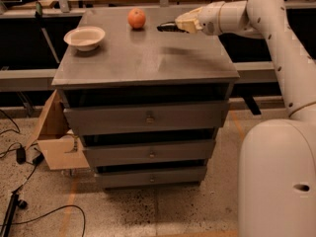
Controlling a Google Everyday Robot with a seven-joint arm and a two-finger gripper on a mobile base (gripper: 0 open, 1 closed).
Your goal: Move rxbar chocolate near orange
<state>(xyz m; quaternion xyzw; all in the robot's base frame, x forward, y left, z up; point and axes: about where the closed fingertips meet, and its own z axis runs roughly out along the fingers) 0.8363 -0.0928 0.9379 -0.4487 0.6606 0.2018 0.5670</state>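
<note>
The counter (148,63) carries a white bowl (85,37) near its left edge and the orange (137,18) by the back edge. The gripper (178,25) hangs near the orange on its right-edge side, jaws pinching the rxbar chocolate (167,27) by one end. Such an end-grip may let the bar tip out, and pressing closer could set the orange rolling.

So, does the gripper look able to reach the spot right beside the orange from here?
Probably yes. The gripper, shut on the rxbar chocolate, hangs close beside the orange, with only bare tabletop between them. The white bowl sits on the orange's other side, out of the path.
</note>
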